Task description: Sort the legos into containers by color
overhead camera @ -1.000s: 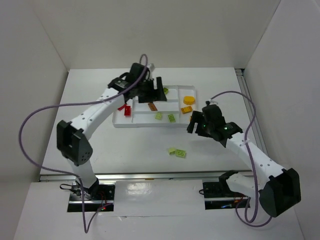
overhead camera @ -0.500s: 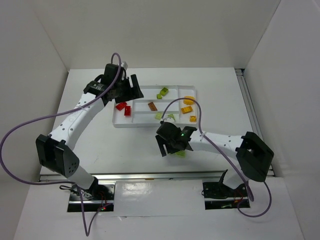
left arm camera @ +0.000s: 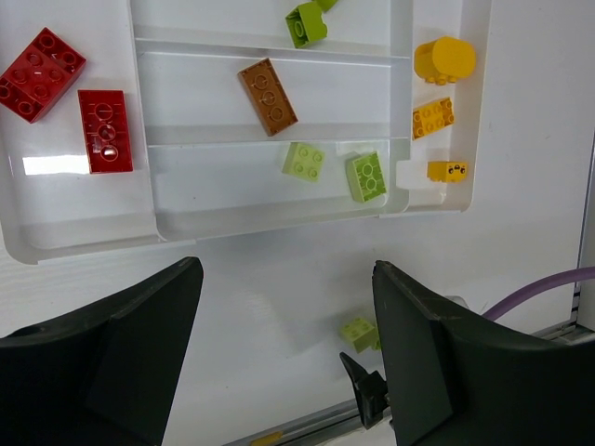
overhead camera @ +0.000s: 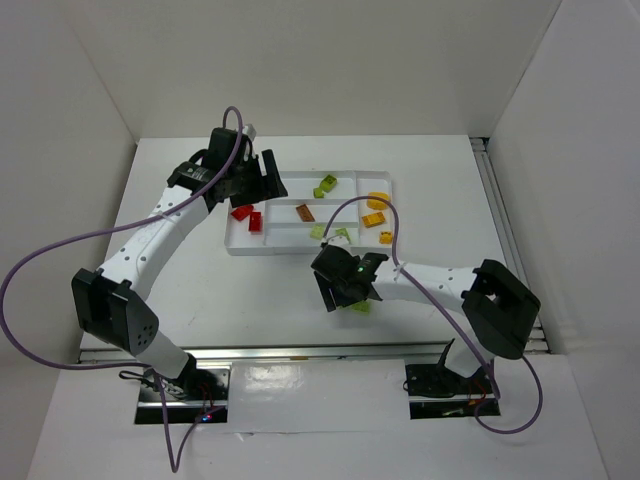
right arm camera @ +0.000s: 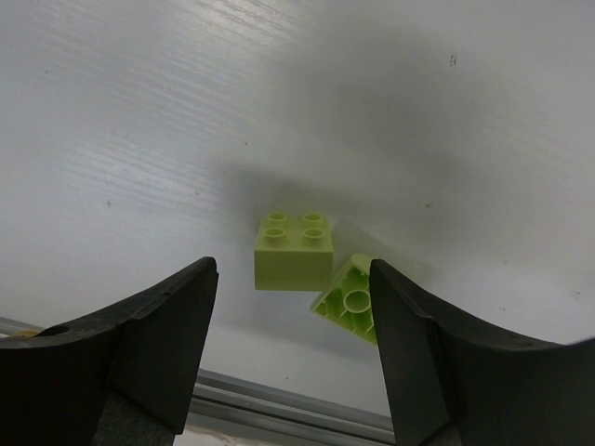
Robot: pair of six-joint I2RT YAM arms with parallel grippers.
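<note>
We found the right hand spread wide and holding nothing, poised above the bench. Below it, the upright lime brick sat studs up, between the fingers in the wrist view. The tipped lime brick lay at its 4 o'clock with its hollow underside showing, and we could not tell whether the two touched. From above, this pair lay at 6 o'clock of the tray, clear of its rim. The left hand was also wide and empty, hanging near the tray's 10 o'clock corner in the top view. The 9 o'clock end compartment held two red bricks, close together. Of the three long compartments in the middle, the 12 o'clock one held two lime pieces, the centre one a brown brick, and the 6 o'clock one a pale lime brick beside a deeper lime brick. The 3 o'clock end compartment held a yellow round piece, an orange brick and a small yellow brick, in a row from 12 to 6 o'clock.
</note>
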